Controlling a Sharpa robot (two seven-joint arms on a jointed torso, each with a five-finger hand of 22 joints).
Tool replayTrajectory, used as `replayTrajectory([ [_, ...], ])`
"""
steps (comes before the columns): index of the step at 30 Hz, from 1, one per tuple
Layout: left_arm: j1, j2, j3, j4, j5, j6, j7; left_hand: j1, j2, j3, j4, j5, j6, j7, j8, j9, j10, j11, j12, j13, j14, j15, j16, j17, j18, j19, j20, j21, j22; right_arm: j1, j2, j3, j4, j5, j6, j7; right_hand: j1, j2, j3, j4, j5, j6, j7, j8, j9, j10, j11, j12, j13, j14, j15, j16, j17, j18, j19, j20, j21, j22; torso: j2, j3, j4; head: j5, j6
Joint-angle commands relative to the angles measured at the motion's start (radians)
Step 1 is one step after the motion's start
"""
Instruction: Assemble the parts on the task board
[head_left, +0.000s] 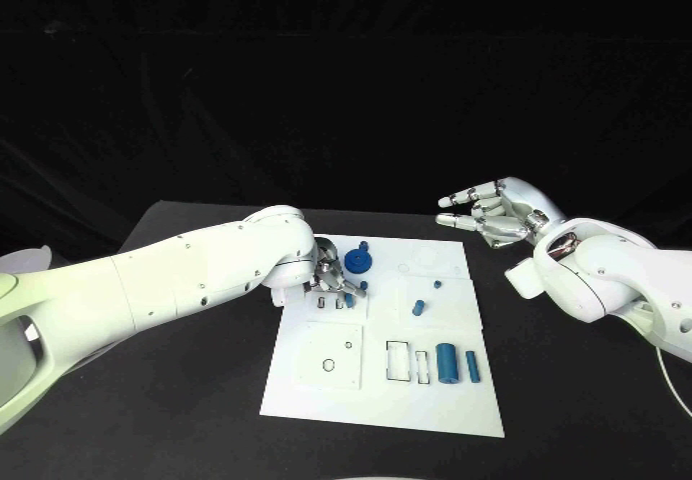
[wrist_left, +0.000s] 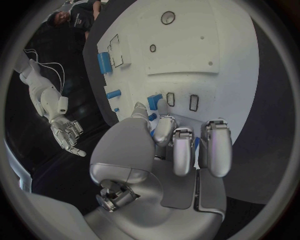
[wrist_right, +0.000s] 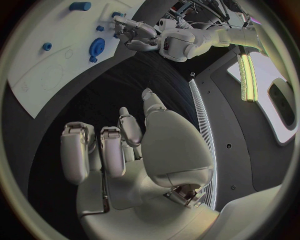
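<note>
left hand (head_left: 329, 275) down on far-left of task board (head_left: 382, 400), fingers around small blue part (wrist_left: 154, 101); seating step likely. right hand (head_left: 490, 212) spread, empty, over tabletop (head_left: 173, 400) right. next: press part into slot.

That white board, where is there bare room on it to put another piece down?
The white board is bare along its near edge, below the outlined slots, and in the far right corner by the right hand. It is crowded at the far left, where the left hand sits beside the blue round piece.
</note>
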Motion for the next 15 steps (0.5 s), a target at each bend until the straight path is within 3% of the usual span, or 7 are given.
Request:
replayTrajectory([
  [1, 0.001, 0.004, 0.0, -0.001, -0.009, 0.02, -0.035, 0.015, -0.002, 0.011, 0.001, 0.004, -0.007, 0.001, 0.004, 0.004, 0.01, 0.0, 0.005, 0.001, 0.105, -0.004, 0.003, 0.264, -0.019, 0.065, -0.005, 0.006, 0.132, -0.001, 0.001, 0.0, 0.0, -0.005, 0.016, 0.002, 0.005, 0.003, -0.006, -0.001, 0.003, 0.007, 0.002, 0.006, 0.001, -0.002, -0.003, -0.005, -0.001, 0.082, -0.005, -0.004, 0.174, 0.02, -0.005, -0.001, -0.005, -0.001, 0.001, 0.0001, 0.0001, 0.0, 0.0],
  [15, 0.001, 0.012, 0.0, -0.012, -0.01, 0.031, -0.035, 0.054, -0.008, 0.085, 0.0, 0.006, -0.012, -0.001, 0.002, 0.024, 0.011, -0.003, 0.006, 0.005, 0.105, -0.006, 0.003, 0.264, -0.02, 0.066, -0.007, 0.009, 0.139, -0.001, 0.002, 0.0, 0.001, -0.005, 0.02, 0.002, 0.004, 0.005, -0.008, -0.001, 0.006, 0.008, 0.002, 0.005, 0.001, -0.001, -0.003, -0.005, -0.001, 0.082, -0.005, -0.005, 0.174, 0.02, -0.006, -0.001, -0.006, -0.002, 0.001, -0.0001, 0.0, -0.002, -0.005],
])
